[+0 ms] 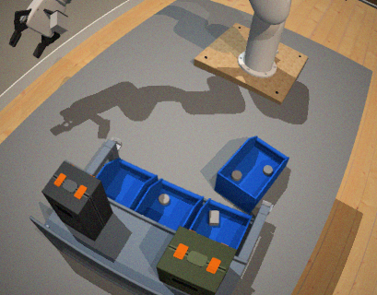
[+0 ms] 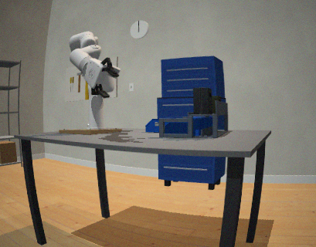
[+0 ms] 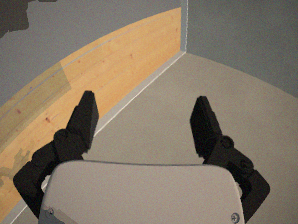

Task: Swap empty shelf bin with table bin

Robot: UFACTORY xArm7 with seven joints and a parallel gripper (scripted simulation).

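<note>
Our gripper [image 1: 29, 41] hangs high with its jaws spread wide and nothing between them; in the wrist view only floor and wall show past the fingertips. In the top view it sits out at the upper left corner, beyond the worktop's [image 1: 176, 120] edge.

From there the empty bin [image 1: 125, 182] lies toward five o'clock, well apart from us, as the leftmost of three blue bins on the shelf [image 1: 104, 157]. Its long axis runs roughly from one to seven o'clock in that view, open front toward the arm's side, rear end going in under the board. We judge the coming move to be a long reach down and across toward it.

Just beside the empty bin on its outer side stands a dark grey box [image 1: 76, 200], crowding that flank. On the other side the middle bin [image 1: 169, 203] touches it and holds a round part. The third bin [image 1: 220, 223] holds a blocky part, with a green box [image 1: 196, 265] behind it. The table bin [image 1: 252, 172] stands apart at the shelf's right end, two round parts inside, near the arm's wooden base plate [image 1: 208, 57].
</note>
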